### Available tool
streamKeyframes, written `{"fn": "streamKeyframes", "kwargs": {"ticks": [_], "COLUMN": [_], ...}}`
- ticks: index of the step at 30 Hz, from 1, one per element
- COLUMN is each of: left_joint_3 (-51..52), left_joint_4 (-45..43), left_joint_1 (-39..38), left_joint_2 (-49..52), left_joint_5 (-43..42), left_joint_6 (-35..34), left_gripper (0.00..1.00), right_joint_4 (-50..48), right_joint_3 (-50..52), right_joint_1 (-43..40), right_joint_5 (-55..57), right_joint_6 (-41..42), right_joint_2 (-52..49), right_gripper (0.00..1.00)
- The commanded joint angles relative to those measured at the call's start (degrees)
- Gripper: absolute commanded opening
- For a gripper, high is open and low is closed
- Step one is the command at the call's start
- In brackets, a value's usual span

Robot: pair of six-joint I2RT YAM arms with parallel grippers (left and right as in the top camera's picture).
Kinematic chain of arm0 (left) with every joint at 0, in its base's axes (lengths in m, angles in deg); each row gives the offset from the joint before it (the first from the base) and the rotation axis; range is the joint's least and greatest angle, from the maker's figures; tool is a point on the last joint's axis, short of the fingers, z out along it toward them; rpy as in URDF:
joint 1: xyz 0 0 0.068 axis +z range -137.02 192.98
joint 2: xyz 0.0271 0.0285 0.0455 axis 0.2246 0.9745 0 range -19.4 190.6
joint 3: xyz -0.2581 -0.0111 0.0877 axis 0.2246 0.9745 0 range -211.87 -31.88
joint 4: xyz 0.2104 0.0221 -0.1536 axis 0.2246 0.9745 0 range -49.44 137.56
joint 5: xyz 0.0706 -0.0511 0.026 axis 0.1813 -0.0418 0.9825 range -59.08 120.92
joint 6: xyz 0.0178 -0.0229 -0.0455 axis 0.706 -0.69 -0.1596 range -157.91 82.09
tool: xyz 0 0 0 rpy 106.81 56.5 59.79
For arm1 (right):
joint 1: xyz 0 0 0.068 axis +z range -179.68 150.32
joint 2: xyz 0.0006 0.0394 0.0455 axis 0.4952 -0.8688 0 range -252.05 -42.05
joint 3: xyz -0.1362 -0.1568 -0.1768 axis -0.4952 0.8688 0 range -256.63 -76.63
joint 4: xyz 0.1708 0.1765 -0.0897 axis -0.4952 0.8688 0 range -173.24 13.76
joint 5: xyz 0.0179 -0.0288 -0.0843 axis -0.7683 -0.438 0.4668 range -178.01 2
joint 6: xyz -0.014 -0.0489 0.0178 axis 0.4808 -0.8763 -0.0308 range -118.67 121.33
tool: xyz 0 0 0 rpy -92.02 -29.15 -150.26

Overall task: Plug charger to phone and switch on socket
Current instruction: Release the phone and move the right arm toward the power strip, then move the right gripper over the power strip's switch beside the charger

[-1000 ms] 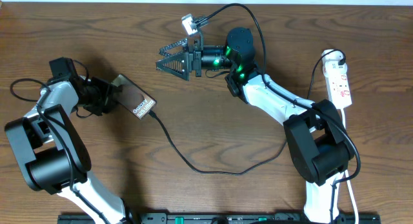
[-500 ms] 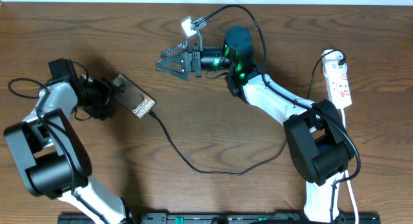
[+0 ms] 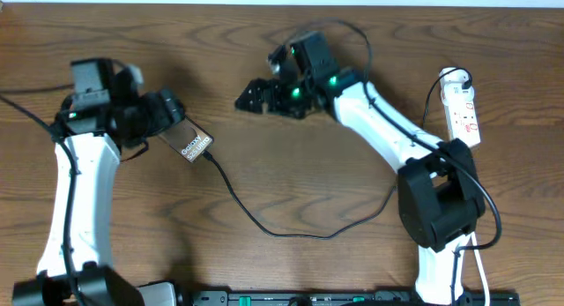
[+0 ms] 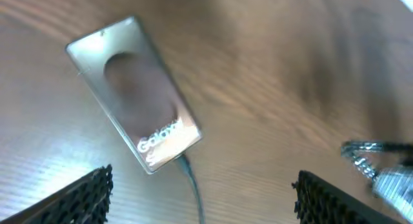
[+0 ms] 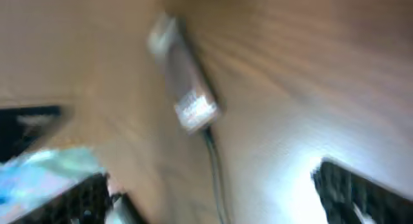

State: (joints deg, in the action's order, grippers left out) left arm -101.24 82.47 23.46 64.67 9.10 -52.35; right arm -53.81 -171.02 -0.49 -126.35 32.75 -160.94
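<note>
While the left fingers [image 4: 80, 199] hang spread wide above the table [image 3: 308, 165], nothing sits between them. From the left wrist camera the phone [image 4: 132, 91] lies flat on the wood ahead of them, dark oval up, and neither finger touches it. From overhead the phone is on the left part of the table, tilted, its far end tucked under the head of the left arm and its "Galaxy" end pointing toward the middle.

The charger [image 3: 264, 228] meets the phone at that lettered end, its tip touching the edge. Whether it is pushed fully home I cannot tell. From there the thin black cable swings in a loose curve across the middle of the table and rises toward the right arm.

The right fingers [image 5: 368, 188] are also parted and hold nothing. They hover over the upper middle of the table, to the right of the phone and apart from it. The right wrist camera is badly blurred, though it shows the phone and the cable trailing off it.

The socket [image 3: 463, 108] lies at the table's right edge, black plug at its far end, well apart from both sets of fingers. Its switch is too small to read.
</note>
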Motion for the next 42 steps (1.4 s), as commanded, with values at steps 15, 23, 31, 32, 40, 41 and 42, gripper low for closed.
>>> {"fn": "streamKeyframes", "kwargs": {"ticks": [15,23,31,32,40,41,42], "left_joint_3": [-15.74,-15.74,-15.74,-15.74,-15.74,-15.74,-15.74], "left_joint_4": [3.26,3.28,3.28,3.28,3.28,3.28,3.28], "left_joint_1": [-25.70,-25.66,-25.66,-25.66,-25.66,-25.66,-25.66], "left_joint_2": [-0.87,-0.87,-0.87,-0.87,-0.87,-0.87,-0.87], "left_joint_5": [9.49,9.46,9.46,9.46,9.46,9.46,9.46], "left_joint_6": [5.01,4.98,4.98,4.98,4.98,4.98,4.98], "left_gripper": [0.89,0.89,0.89,0.89,0.89,0.88,0.89], "right_joint_4": [43.98,57.22,57.55,57.53,53.92,53.51,53.07], "right_joint_3": [-39.85,-41.20,-41.13,-41.13,-38.51,-37.70,-36.85], "right_joint_1": [-36.87,-55.01,-60.13,-60.28,-60.26,-60.26,-60.26], "right_joint_5": [5.44,-9.46,-2.69,-0.74,11.02,11.50,11.67], "right_joint_6": [-25.09,-45.40,-45.20,-45.18,-45.18,-45.18,-45.18], "right_joint_2": [0.37,0.37,0.37,0.37,0.35,0.35,0.24], "right_gripper": [0.99,0.99,0.99,0.99,0.99,0.99,0.99]}}
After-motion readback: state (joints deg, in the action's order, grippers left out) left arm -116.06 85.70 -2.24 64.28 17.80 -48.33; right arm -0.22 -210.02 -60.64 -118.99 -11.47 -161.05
